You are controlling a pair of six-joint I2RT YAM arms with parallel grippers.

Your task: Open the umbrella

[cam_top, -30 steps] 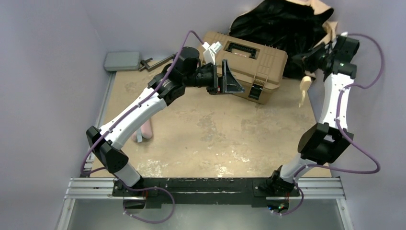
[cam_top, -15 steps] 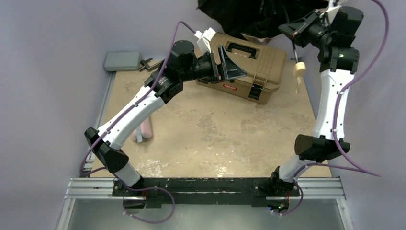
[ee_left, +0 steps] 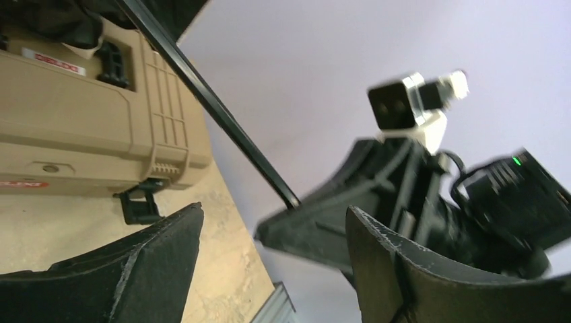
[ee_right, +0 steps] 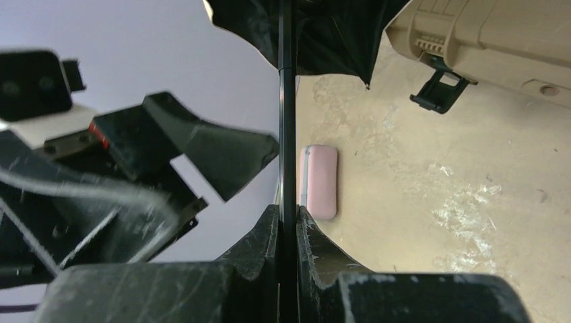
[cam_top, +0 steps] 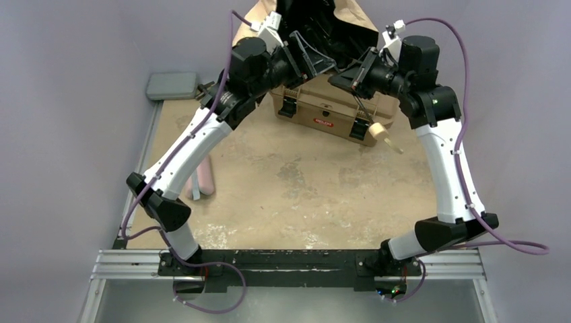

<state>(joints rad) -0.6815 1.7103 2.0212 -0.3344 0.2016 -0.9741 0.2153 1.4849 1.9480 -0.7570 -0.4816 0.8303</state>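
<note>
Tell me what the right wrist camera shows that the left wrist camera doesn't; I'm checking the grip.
Only the right wrist: the right gripper shut on the umbrella by its thin black shaft, and the pink pouch lying on the table. Only the left wrist: the left gripper seen from behind its own fingers, open and holding nothing, plus the red label on the toolbox. Both: the shaft, the tan toolbox and dark canopy fabric.

Left tool [ee_left: 269,225] spread wide, right tool [ee_right: 288,214] pinched tight, both high.
</note>
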